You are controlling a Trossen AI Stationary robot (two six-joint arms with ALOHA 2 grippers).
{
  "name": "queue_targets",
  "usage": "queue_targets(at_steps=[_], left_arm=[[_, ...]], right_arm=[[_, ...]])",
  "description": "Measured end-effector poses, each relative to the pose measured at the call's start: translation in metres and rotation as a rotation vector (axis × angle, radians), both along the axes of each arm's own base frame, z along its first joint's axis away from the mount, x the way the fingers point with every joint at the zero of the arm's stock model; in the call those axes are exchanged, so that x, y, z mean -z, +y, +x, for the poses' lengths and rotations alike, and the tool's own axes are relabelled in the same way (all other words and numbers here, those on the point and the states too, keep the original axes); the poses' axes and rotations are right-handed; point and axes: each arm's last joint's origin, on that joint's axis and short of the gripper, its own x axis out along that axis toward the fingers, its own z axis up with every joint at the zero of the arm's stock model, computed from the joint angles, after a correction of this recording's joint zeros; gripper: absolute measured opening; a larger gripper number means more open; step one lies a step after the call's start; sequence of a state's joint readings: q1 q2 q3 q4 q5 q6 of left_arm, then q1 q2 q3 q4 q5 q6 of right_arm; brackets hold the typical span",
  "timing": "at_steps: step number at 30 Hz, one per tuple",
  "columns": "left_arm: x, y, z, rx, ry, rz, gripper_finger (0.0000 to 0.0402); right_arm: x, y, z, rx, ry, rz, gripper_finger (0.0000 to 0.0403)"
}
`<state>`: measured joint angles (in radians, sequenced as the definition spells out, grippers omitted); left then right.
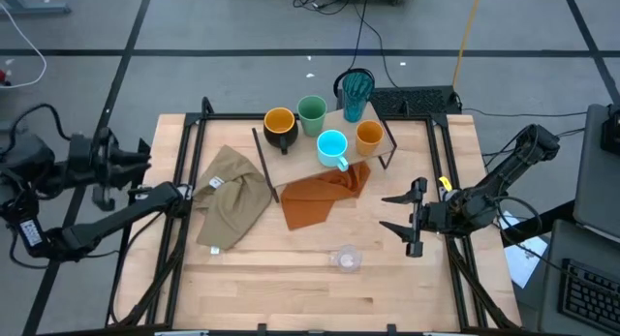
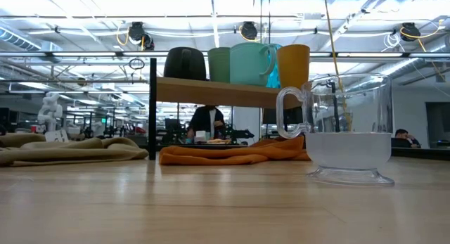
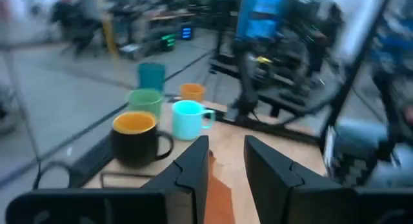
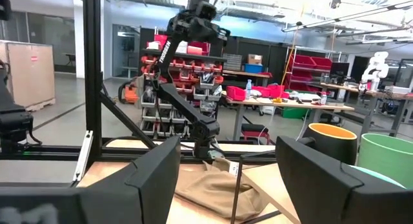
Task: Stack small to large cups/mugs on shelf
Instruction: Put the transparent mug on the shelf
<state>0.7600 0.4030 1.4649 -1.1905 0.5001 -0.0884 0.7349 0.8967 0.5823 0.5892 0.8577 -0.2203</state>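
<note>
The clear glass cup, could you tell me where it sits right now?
In the high view, the clear glass cup stands alone on the tabletop near its front edge, apart from the shelf, just in front of the orange cloth.

Grey floor [image 1: 194, 26], red bins [image 4: 310, 62], perhaps workbenches.

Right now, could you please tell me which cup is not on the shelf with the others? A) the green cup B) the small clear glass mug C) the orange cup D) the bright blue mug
B: the small clear glass mug stands alone on the tabletop, near its front edge, while the other cups sit together on the shelf.
</note>
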Motion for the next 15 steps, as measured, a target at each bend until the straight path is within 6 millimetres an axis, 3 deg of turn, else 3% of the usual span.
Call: queue_targets(at_steps=[4, 8, 12, 15], left_arm=[[0.007, -0.022, -0.010, -0.027, 0.093, 0.142, 0.0097], [0.030, -0.072, -0.037, -0.132, 0.171, 0.245, 0.0097], [0.055, -0.120, -0.066, -0.324, 0.057, 0.380, 0.0097], [0.076, -0.136, -0.081, -0.384, -0.024, 0.366, 0.0097]], right_arm=[[0.000, 0.000, 0.000, 0.000, 0.000, -0.001, 0.0247], [0.000, 0.000, 0.000, -0.002, -0.003, 0.019, 0.0247], [0.000, 0.000, 0.000, -0.002, -0.005, 0.017, 0.0247], [0.000, 0.000, 0.000, 0.001, -0.003, 0.002, 0.0247]])
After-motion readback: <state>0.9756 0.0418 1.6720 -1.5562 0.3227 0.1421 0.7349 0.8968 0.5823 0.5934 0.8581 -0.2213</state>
